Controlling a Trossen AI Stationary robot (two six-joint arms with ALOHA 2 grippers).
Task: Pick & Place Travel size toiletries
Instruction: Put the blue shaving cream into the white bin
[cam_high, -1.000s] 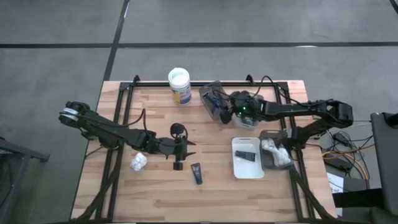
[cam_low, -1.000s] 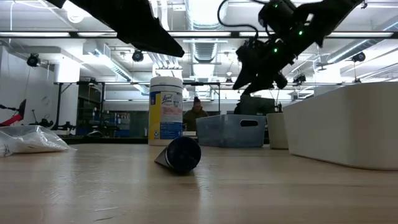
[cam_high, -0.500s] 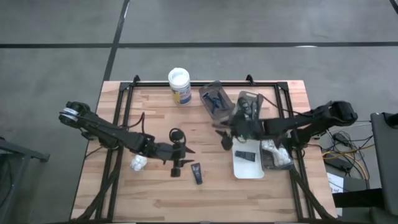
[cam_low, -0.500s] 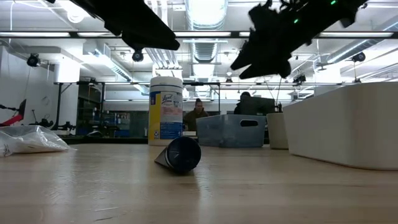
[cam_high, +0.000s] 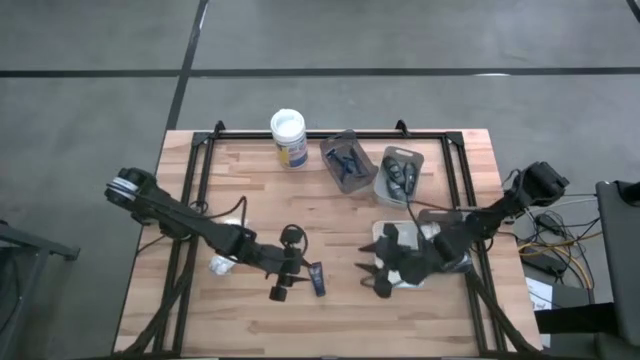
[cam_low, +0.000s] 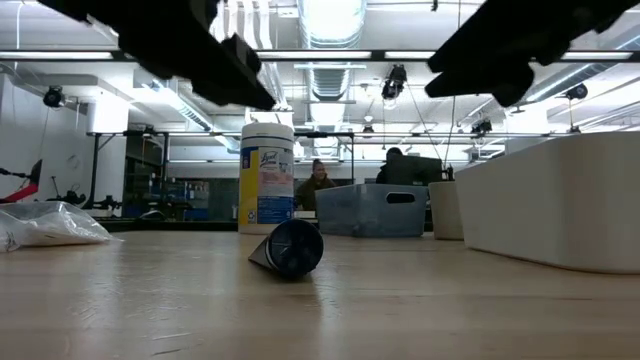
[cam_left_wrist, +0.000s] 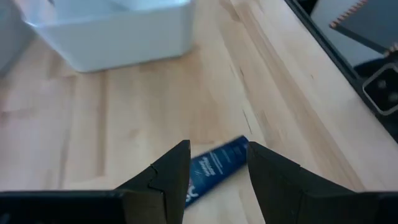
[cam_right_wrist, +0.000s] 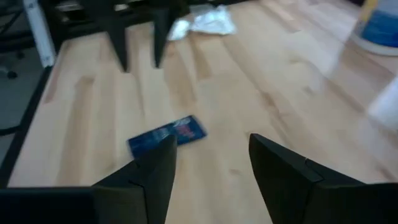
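Note:
A small dark blue tube (cam_high: 317, 279) lies flat on the wooden table near its front middle; it also shows in the left wrist view (cam_left_wrist: 214, 168), the right wrist view (cam_right_wrist: 168, 135) and the low view (cam_low: 288, 248). My left gripper (cam_high: 300, 274) is open, just left of the tube, with its fingers pointing toward the tube. My right gripper (cam_high: 366, 279) is open and empty, right of the tube and facing it, by the white tray's near left corner. A white lumpy packet (cam_high: 222, 264) lies on the table under the left arm.
A white tray (cam_high: 400, 268) and a grey tray holding packets (cam_high: 447, 252) stand at the right. Two grey trays stand at the back, one with blue razors (cam_high: 344, 160) and one with dark bottles (cam_high: 400, 172). A white-lidded tub (cam_high: 288, 134) stands left of them.
My right gripper has swung from above the far grey trays toward the table's near edge and is now beside the white tray, facing the tube. My left gripper has moved toward the near edge, closer to the tube. The tube has stayed where it was.

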